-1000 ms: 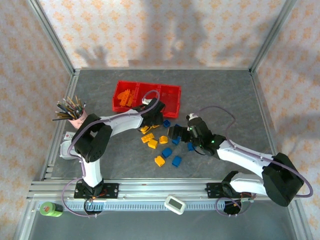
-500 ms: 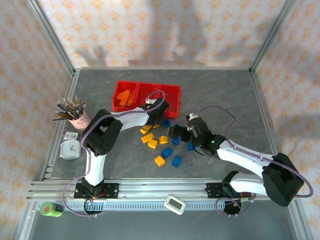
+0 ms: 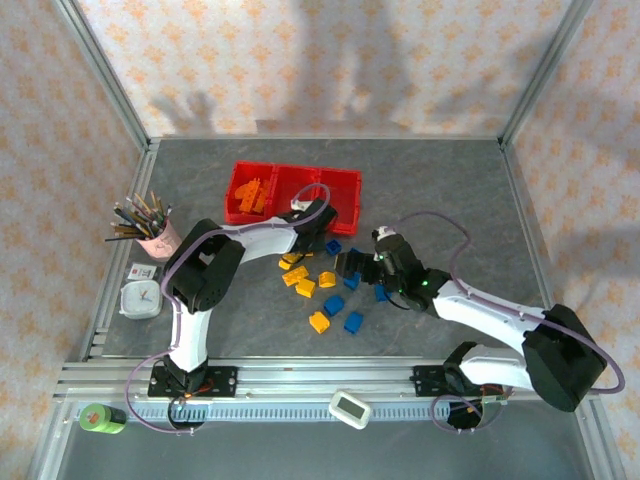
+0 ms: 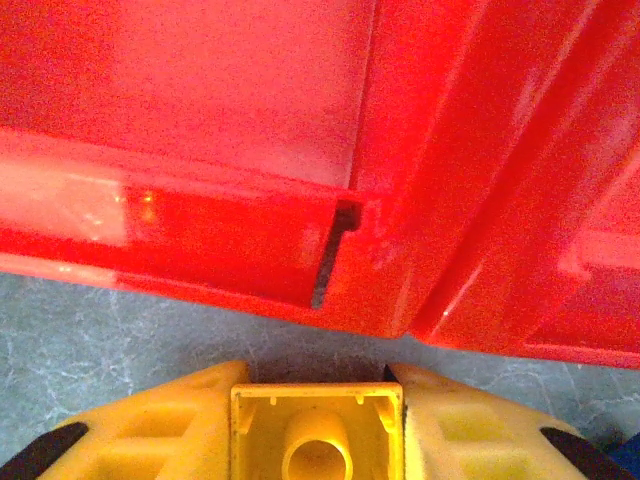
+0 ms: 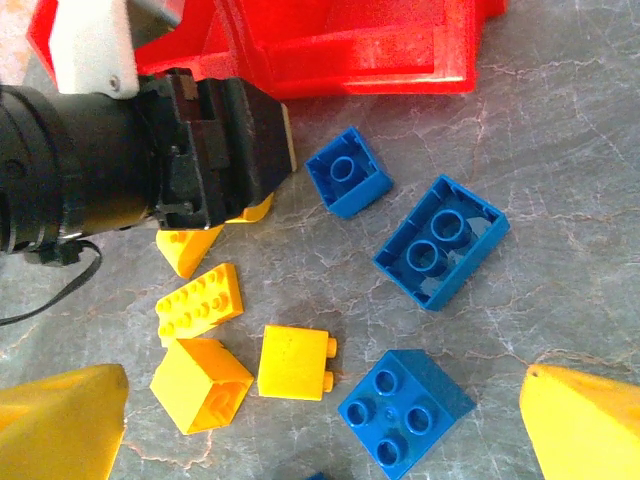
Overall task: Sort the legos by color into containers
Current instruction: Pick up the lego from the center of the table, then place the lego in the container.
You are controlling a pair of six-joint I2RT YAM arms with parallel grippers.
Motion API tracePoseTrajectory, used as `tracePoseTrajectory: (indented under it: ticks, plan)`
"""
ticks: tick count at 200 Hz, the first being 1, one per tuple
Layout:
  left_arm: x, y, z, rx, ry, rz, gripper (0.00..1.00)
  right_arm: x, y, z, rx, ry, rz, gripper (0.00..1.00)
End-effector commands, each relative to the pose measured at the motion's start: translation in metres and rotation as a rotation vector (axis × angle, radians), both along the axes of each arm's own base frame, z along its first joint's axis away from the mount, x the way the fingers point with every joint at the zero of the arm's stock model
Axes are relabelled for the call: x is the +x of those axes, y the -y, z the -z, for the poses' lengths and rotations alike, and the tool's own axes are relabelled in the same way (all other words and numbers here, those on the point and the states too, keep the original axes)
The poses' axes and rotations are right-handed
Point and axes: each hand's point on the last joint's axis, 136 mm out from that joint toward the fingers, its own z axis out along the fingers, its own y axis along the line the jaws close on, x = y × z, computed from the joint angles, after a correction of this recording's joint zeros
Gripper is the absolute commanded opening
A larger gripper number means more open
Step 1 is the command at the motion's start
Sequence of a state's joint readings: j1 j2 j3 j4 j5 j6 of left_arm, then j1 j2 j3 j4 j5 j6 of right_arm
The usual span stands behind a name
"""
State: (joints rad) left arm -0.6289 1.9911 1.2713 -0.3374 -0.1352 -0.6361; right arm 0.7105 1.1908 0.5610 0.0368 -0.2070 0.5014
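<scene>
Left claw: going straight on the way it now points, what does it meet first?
Probably the near wall of the red containers, about where two bins join. The yellow brick in the left claw would touch it first; depth is unclear.

Red containers [image 3: 343, 192], yellow legos [image 5: 200, 303], blue legos [image 5: 440, 240], grey marbled table [image 3: 450, 190], pink cup [image 3: 160, 238]

White arms [image 3: 480, 310] with black joints; lilac cables [image 3: 432, 215]; yellow claw fingers [image 5: 60, 420].

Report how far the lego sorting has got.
Done: some orange bricks lie in the left bin of the red tray. In hand: the left hand grips a yellow brick at its front wall. Left: yellow bricks and blue bricks loose on the table, under the open right hand.
</scene>
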Motion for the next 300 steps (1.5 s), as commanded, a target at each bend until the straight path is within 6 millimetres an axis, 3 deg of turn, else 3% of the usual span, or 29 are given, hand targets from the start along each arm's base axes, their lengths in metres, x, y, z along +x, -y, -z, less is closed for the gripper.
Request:
tracePoseTrajectory:
  ticks: [1, 33, 37, 67, 98, 131, 166, 213, 217, 243, 273, 300]
  plan:
    - [-0.012, -0.002, -0.008, -0.008, -0.008, 0.012, 0.34, 0.005, -0.002, -0.006, 0.013, 0.014, 0.006, 1.00]
    - [-0.018, -0.002, -0.009, -0.021, -0.013, 0.021, 0.30, 0.006, -0.002, -0.007, 0.016, 0.017, 0.006, 1.00]
    - [-0.018, 0.000, -0.021, -0.040, 0.007, 0.024, 0.29, 0.005, -0.002, -0.007, 0.015, 0.017, 0.005, 1.00]
    - [-0.025, -0.001, -0.036, -0.059, 0.015, 0.054, 0.29, 0.005, -0.004, -0.012, 0.012, 0.026, -0.012, 1.00]
    - [-0.028, -0.006, -0.064, -0.077, 0.070, 0.064, 0.29, 0.008, -0.008, -0.022, 0.024, 0.050, -0.029, 1.00]
    - [-0.007, -0.018, -0.102, -0.043, 0.179, 0.026, 0.29, 0.014, -0.015, -0.039, 0.060, 0.083, -0.029, 1.00]
    - [0.034, -0.032, -0.123, -0.043, 0.240, -0.034, 0.29, 0.023, -0.023, -0.056, 0.098, 0.120, -0.028, 1.00]
    - [0.089, -0.049, -0.129, -0.038, 0.260, -0.071, 0.29, 0.039, -0.032, -0.067, 0.098, 0.148, -0.018, 1.00]
    - [0.093, -0.049, -0.119, -0.021, 0.243, -0.068, 0.29, 0.040, -0.032, -0.067, 0.099, 0.149, -0.017, 1.00]
    - [0.115, -0.053, -0.109, -0.002, 0.228, -0.070, 0.30, 0.044, -0.038, -0.069, 0.105, 0.153, -0.023, 1.00]
    - [0.126, -0.051, -0.098, 0.027, 0.205, -0.038, 0.44, 0.047, -0.043, -0.065, 0.094, 0.134, -0.038, 1.00]
    - [0.126, -0.052, -0.102, 0.047, 0.203, -0.030, 0.55, 0.048, -0.046, -0.070, 0.099, 0.141, -0.045, 1.00]
